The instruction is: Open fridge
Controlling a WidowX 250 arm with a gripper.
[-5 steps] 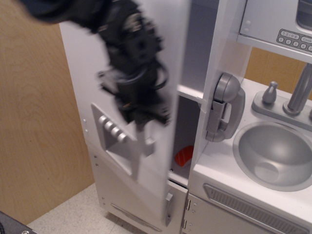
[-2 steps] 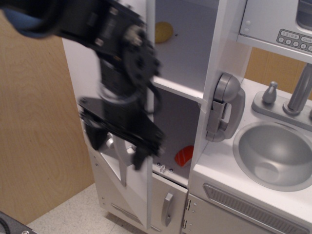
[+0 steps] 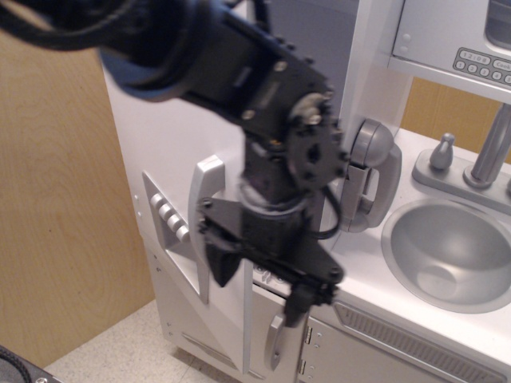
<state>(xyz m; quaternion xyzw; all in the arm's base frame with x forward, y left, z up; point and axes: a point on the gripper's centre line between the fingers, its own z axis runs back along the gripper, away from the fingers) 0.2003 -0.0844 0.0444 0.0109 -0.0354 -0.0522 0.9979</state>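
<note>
The white fridge (image 3: 160, 136) stands at the left, its large upper door swung open to the left. The door's vertical grey handle (image 3: 204, 223) and dispenser panel (image 3: 169, 223) face me at a slant. My black gripper (image 3: 259, 283) hangs in front of the fridge opening, just right of the handle and apart from it. Its fingers (image 3: 220, 267) are spread and hold nothing. The arm hides most of the inside; only a grey patch of the upper compartment (image 3: 319, 32) shows.
The small lower door with a short handle (image 3: 275, 339) is shut below the gripper. To the right are a toy phone (image 3: 371, 171), a sink (image 3: 451, 251) with a faucet (image 3: 489, 148), and a microwave keypad (image 3: 479, 64). A wooden wall (image 3: 56, 199) is at the left.
The upper door has swung further open to the left. My arm has moved right and down across the fridge opening, off the door.
</note>
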